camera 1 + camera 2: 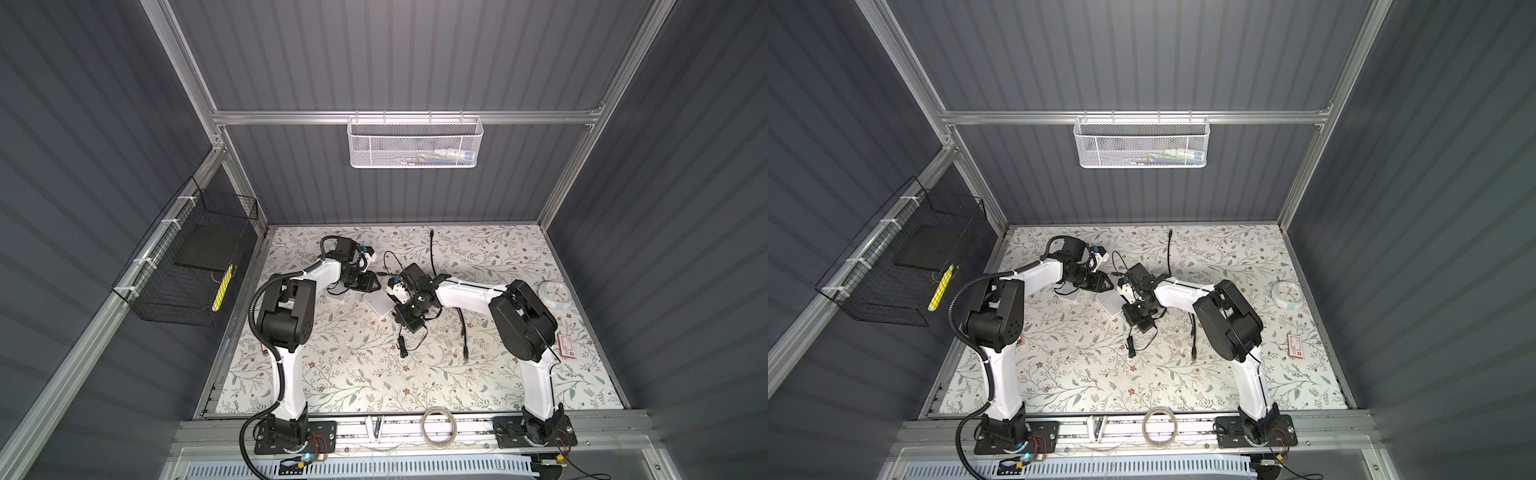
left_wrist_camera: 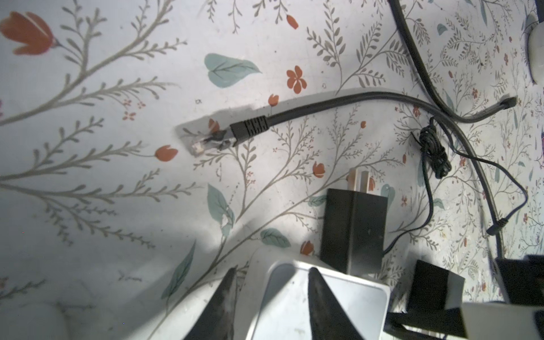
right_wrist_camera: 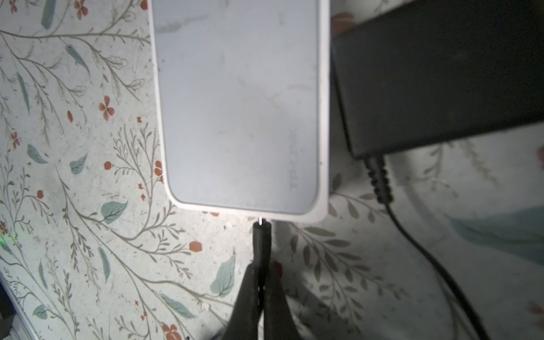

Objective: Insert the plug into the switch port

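The plug is a slim black barrel with a bright metal tip. That tip meets the short edge of the switch, but the port face is turned away from the camera, so I cannot tell whether it has gone in. The right tool is clamped on the plug's rear, its fingers pressed together around it.

The switch is a flat white box with rounded corners and a pale grey top. In a top view the switch lies near the middle of the flower-patterned surface. The left tool stands with its jaws apart over one corner of the switch. One finger is at the edge and the other lies across the top; I cannot tell whether they press it.

Counted:
- two arms
- one switch
- one black power adapter with two prongs, just beside the switch
- one small bundle knotted in the adapter's thin cord
- one clear network connector, lying loose
- one round clock
- one red-and-white card
- one tape roll on the front rail

Two baskets hang on the walls. The white mesh basket holds a few small things too blurred to name. The black wire basket holds a dark flat slab and a yellow stick.
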Controlling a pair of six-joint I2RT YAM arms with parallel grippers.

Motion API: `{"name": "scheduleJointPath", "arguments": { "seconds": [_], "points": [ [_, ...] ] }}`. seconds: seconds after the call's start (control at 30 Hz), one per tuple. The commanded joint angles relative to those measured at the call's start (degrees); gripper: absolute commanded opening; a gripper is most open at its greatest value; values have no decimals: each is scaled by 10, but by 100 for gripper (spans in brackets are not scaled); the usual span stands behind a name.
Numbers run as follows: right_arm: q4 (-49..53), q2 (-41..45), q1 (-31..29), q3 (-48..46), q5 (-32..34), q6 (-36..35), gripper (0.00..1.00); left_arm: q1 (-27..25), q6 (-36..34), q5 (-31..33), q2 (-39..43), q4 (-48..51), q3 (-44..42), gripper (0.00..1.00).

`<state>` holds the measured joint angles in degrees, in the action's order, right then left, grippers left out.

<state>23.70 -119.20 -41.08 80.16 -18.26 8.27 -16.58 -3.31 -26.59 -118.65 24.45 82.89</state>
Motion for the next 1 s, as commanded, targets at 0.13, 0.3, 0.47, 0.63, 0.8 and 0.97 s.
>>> {"name": "scheduleJointPath", "arguments": {
  "seconds": [0.13,0.3,0.47,0.63,0.8,0.97],
  "points": [
    [34,-16,-11,-13,-2,-7,0,-2,-14,-3,-9,16,9,38],
    [38,-20,-14,-9,-3,-9,0,-2,-15,-6,-11,14,8,38],
    [41,-22,-14,-6,8,-9,0,-2,-17,-8,-11,15,9,37],
    [42,-22,-9,-4,16,-6,0,-2,-21,-12,-9,15,7,35],
    [43,-15,-4,-2,19,-6,0,-2,-23,-17,-11,15,5,35],
    [47,-11,-2,1,23,-12,0,-2,-26,-22,-13,16,4,35]
  ]
}}
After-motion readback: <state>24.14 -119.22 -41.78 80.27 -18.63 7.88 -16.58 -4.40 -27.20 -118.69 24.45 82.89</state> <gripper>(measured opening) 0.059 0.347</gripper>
